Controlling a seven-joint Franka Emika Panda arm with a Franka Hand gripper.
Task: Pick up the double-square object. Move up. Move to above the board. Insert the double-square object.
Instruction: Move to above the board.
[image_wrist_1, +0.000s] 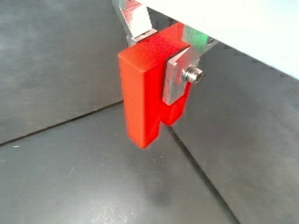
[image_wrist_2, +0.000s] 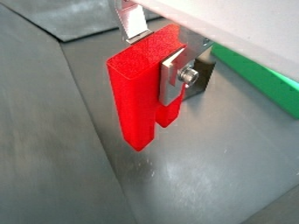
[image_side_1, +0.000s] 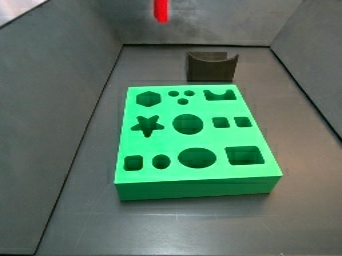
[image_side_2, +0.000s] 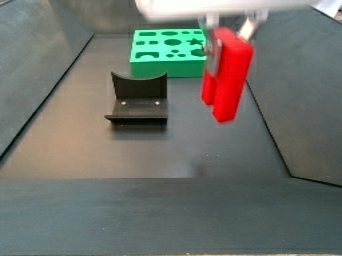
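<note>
Red plastic, the tall double-square object of two joined bars hangs clamped in my end effector, well above the dark floor. Lifting looks done; next I travel over the flat green holed board.

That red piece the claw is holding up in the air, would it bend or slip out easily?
Probably not. The double-square object looks like thick, straight, solid plastic, so likely stiff and light. Its flat sides give the gripper a firm clamp, though the smooth surface might slide if knocked. Tall and narrow, it would probably tip easily if stood on end.
</note>
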